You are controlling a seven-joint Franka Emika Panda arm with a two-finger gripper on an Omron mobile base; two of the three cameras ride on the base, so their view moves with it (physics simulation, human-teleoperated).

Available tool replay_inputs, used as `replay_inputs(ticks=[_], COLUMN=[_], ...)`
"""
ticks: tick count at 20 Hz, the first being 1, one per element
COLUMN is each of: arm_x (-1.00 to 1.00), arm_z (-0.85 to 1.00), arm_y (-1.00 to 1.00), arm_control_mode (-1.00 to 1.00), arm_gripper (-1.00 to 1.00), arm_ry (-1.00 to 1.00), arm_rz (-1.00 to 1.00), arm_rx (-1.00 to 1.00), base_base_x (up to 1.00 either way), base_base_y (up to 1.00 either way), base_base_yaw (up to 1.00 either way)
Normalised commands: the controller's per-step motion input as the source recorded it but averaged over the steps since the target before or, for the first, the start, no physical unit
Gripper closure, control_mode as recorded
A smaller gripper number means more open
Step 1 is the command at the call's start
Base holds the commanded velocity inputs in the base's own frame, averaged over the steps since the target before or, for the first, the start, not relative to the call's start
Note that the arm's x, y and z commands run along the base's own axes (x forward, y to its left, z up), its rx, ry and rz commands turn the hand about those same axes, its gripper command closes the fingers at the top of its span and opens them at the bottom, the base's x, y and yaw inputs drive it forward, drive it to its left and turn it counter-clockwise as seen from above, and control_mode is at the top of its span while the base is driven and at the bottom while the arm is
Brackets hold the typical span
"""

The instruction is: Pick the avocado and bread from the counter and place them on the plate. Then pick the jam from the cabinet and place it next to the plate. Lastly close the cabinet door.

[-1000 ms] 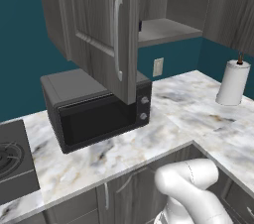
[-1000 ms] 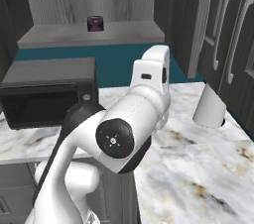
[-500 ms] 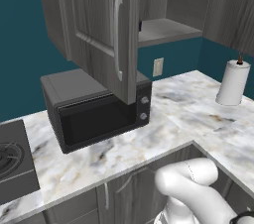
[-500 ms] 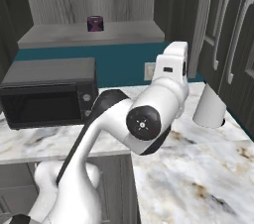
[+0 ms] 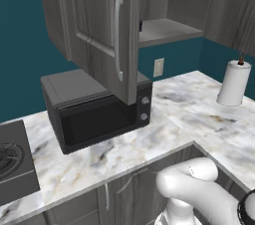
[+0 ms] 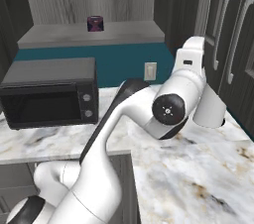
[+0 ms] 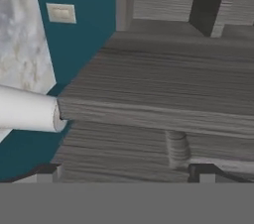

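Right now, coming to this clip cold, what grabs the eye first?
The big white robot arm fills the right base view, folded up over the marble counter. Behind it the cabinet stands open with a small dark jam jar alone on its shelf, above a black microwave. In the left base view the open cabinet door hangs over that microwave, and a paper towel roll stands at the counter's far right.
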Motion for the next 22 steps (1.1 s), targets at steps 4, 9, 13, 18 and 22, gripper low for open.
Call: replay_inputs(ticks=[4, 9, 13, 18, 22], arm_x=[0.41, 0.39, 0.39, 0.41, 0.48], arm_z=[0.0, -0.01, -0.01, -0.04, -0.08], arm_y=[-0.2, -0.21, -0.24, -0.28, -0.27], arm_control_mode=[-1.0, -1.0, -1.0, -1.0, -1.0], arm_gripper=[-1.0, -1.0, -1.0, -1.0, -1.0], arm_ry=[0.0, -0.01, -0.01, 0.0, 0.0], arm_rz=[0.0, 0.0, 0.0, 0.0, 0.06], arm_rx=[0.0, 0.0, 0.0, 0.0, 0.0], base_base_x=[0.0, 0.0, 0.0, 0.0, 0.0], base_base_y=[0.0, 0.0, 0.0, 0.0, 0.0], base_base_yaw=[0.0, 0.0, 0.0, 0.0, 0.0])
